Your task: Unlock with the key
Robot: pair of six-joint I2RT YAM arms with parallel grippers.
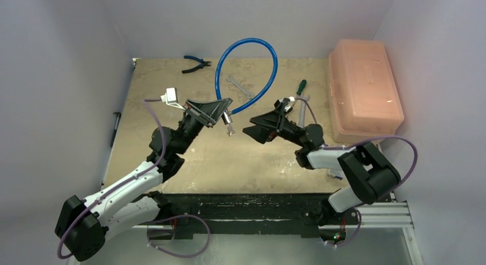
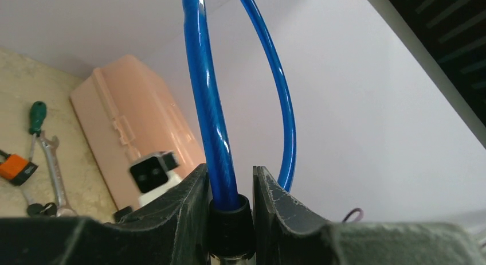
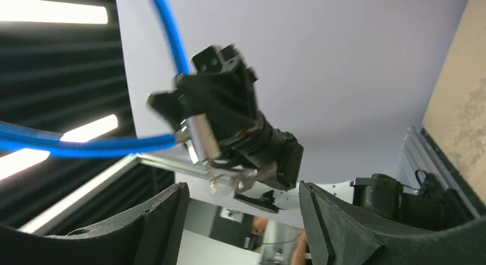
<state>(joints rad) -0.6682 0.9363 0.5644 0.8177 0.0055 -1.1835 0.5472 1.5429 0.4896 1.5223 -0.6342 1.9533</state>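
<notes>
**Left grips cable lock, right open beside key**

Left gripper [image 1: 216, 111] is clenched on the cable lock [image 1: 247, 42], held up off the table [image 1: 240, 164]. In the left wrist view both fingers [image 2: 183, 210] press the black collar where the blue cable enters the lock body. The cable loops up and away toward the back wall, then curves back down to the body.

Key [image 1: 230, 127] hangs at the lock's metal end, just below the left gripper. The right wrist view shows it under the silver cylinder, blurred. Can't tell if it sits in the keyhole.

Right gripper [image 1: 250, 131] is released, fingers spread wide with nothing between them. It points at the lock end, near the key but not touching it. In its wrist view the lock and key sit in the gap ahead of the fingers.

On the table:
- Pink box [image 1: 364, 84] at the far right.
- Pliers [image 1: 196, 63] near the back edge, left of the cable loop.
- Wrench [image 1: 239, 86] under the cable loop.
- Green-handled screwdriver [image 1: 300, 87] and a second wrench [image 2: 54, 173] beside the box.
- Small orange block [image 2: 16, 167] next to them, seen in the left wrist view.
</notes>
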